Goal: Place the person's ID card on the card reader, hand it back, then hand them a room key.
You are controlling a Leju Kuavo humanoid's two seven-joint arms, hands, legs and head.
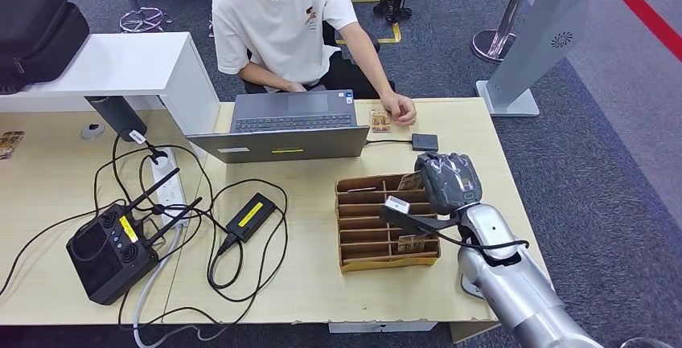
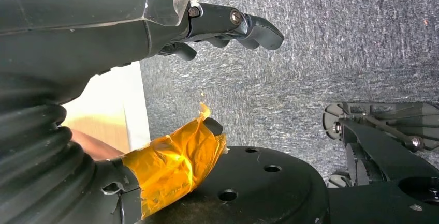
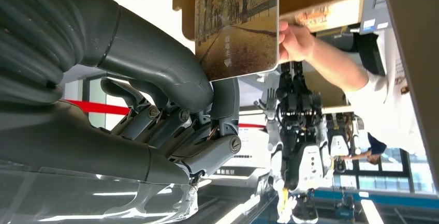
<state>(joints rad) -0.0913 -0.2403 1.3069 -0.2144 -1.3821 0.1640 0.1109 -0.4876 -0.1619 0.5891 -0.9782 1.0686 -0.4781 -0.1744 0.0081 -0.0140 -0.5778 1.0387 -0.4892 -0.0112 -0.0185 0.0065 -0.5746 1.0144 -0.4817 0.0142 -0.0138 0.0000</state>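
1. Grey carpet surrounds a light wooden counter (image 1: 322, 284), with a red barrier belt at the far right and a grey stand beside the counter's far right corner.
2. A person in a white T-shirt (image 1: 277, 18) sits at the far side behind an open grey laptop (image 1: 289, 127).
3. The person's hand (image 1: 400, 109) rests on the counter, beside a small brown-patterned card (image 1: 380, 120) that lies flat just right of the laptop.
4. A small black card reader (image 1: 425, 141) sits near that card, toward the robot, its cable running to the laptop.
5. A brown slotted card organiser (image 1: 378, 223) stands on the counter's right part; cards stand in some of its slots.
6. The right hand (image 1: 447, 181) is over the organiser's far right corner, its fingers closed round a room key card (image 3: 237, 25) printed with an autumn tree avenue; in the right wrist view the thumb (image 3: 155, 74) presses one face of the card.
7. The left hand (image 2: 228, 27) hangs over the carpet, fingers loosely curled and apart with nothing in them; orange tape wraps its thumb (image 2: 176, 162).
8. On the counter's left part lie a black controller with antennas (image 1: 112, 251), a white power strip (image 1: 165, 183), a black adapter with a yellow label (image 1: 251, 216) and looping black cables.
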